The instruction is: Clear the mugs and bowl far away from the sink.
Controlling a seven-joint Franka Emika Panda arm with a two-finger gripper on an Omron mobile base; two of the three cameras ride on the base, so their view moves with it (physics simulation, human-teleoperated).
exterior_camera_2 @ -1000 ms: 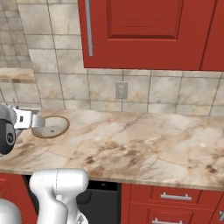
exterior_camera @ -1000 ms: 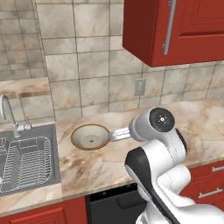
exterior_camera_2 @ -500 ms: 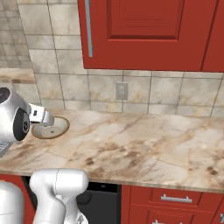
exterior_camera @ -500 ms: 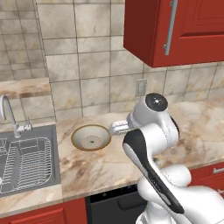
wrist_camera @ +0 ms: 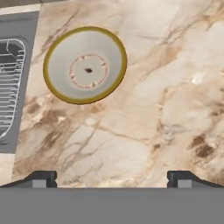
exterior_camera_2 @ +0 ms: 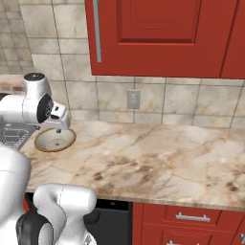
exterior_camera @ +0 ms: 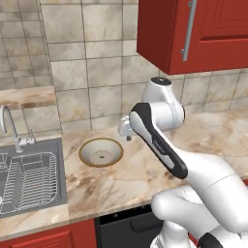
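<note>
The pincer [wrist_camera: 112, 177] stands wide open with nothing between its two dark finger tips [wrist_camera: 41, 178], which rise far apart at the lower left and lower right of the hand view; it holds nothing and touches nothing. In the left base view the pincer [exterior_camera: 125, 130] hangs at the centre of the frame, off the end of the white arm, above the marbled beige worktop [exterior_camera: 140, 164] and just to the upper right of the wide shallow round bowl with tan-brown rim and pale speckled inside [exterior_camera: 100, 152]. In the right base view the pincer [exterior_camera_2: 61, 122] sits at the left of the frame, just above the bowl [exterior_camera_2: 55, 139].

In the hand view the bowl [wrist_camera: 85, 64] lies in the upper left quarter, upright on the worktop [wrist_camera: 153, 109], well apart from the finger tips. The large rectangular grey metal sink with wire rack [wrist_camera: 12, 78] runs down the left edge of that view, its rim near the bowl but apart from it. In the left base view the sink [exterior_camera: 28, 177] fills the lower left, with its curved silver faucet [exterior_camera: 10, 128] above it.

Bare worktop spreads to the right of the bowl and toward the bottom of the hand view. In the right base view the worktop [exterior_camera_2: 158, 165] stretches open across the centre and right, ending at the tiled wall above and the front edge below
</note>
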